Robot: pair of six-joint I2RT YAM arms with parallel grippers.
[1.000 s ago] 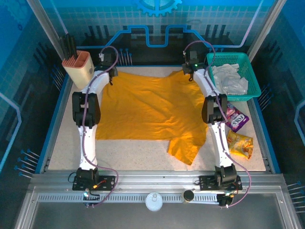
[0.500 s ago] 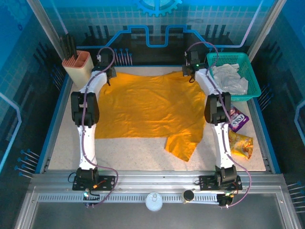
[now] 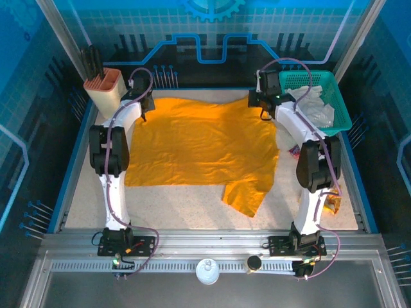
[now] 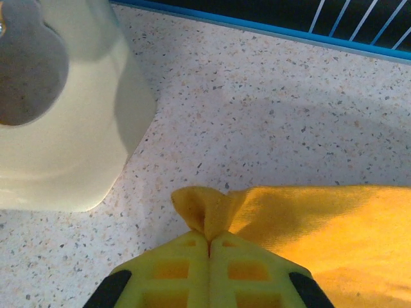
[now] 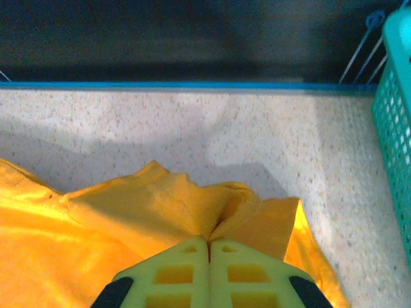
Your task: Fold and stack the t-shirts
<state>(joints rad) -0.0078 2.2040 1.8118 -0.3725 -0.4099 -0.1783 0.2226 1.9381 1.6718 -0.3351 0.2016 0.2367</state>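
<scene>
Mustard-orange t-shirt [image 3: 199, 147] lies spread on the table [image 3: 173, 204], its far corners pinched in the closed left gripper [image 4: 209, 240] and right gripper [image 5: 209, 242]. Each hold takes only a small bunch of cloth, so uneven pulling could slip a corner free. Pale t-shirt [image 3: 311, 106] lies crumpled in the basket [image 3: 343, 123].

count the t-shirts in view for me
2. One mustard-orange t-shirt lies spread across the table; one pale white-grey t-shirt sits crumpled in the teal basket at the far right. Others could be hidden under it in the basket.
</scene>
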